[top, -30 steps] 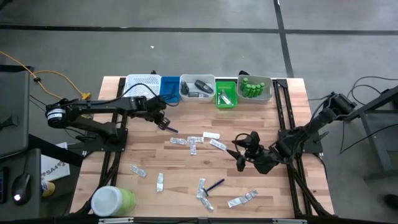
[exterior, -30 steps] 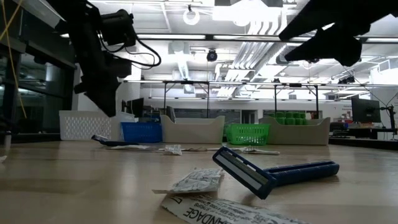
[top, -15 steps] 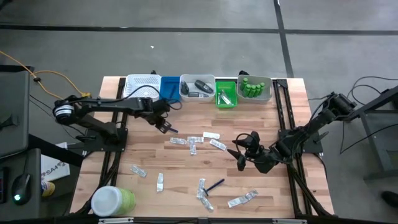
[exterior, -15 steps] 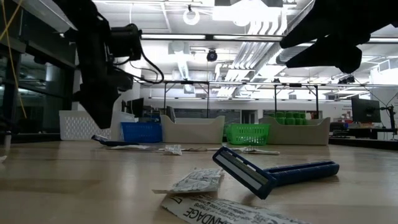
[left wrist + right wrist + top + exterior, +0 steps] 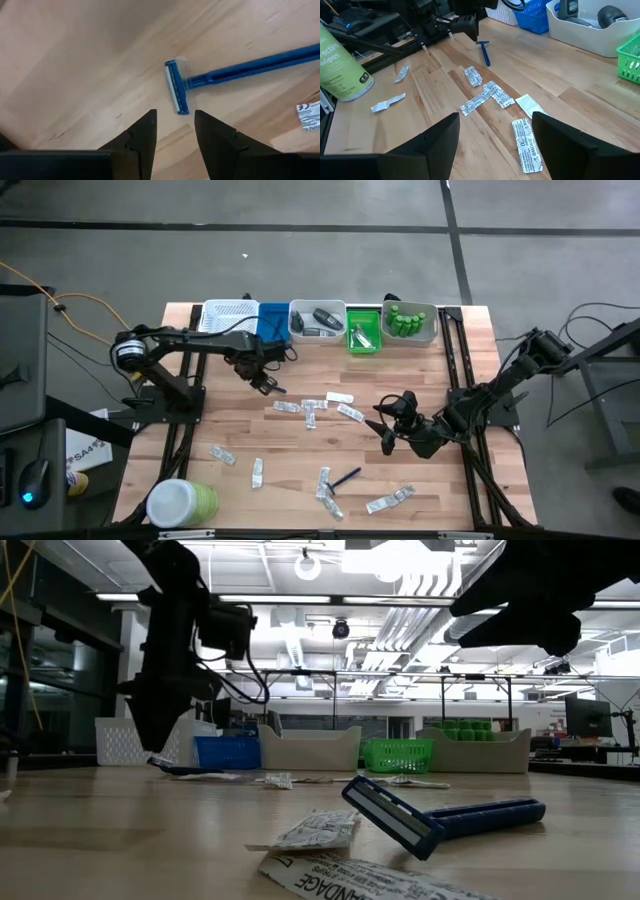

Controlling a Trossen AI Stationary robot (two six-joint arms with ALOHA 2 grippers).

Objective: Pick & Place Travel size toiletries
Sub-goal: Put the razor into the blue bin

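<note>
A blue razor [image 5: 225, 74] lies flat on the wooden table, its head [image 5: 177, 93] just ahead of my left gripper [image 5: 173, 125]. That gripper [image 5: 263, 377] points down over it, open, fingers clear of the razor. A second blue razor [image 5: 440, 820] lies toward the near edge [image 5: 345, 478]. Several silvery sachets [image 5: 310, 408] are scattered flat over the table's middle. My right gripper [image 5: 385, 427] hovers right of centre, open, nothing between its fingers [image 5: 495, 150].
Along the far edge stands a row of trays: a white basket [image 5: 228, 318], a blue tray [image 5: 272, 320], a white tray [image 5: 317, 322] with dark pieces, a green tray [image 5: 362, 332] and a white tray [image 5: 410, 322] with green bottles. A big green jar [image 5: 180, 502] stands near left.
My left gripper has sunk toward the razor at the far left and tipped over until it points straight down. The razor and sachets lie where they were.
</note>
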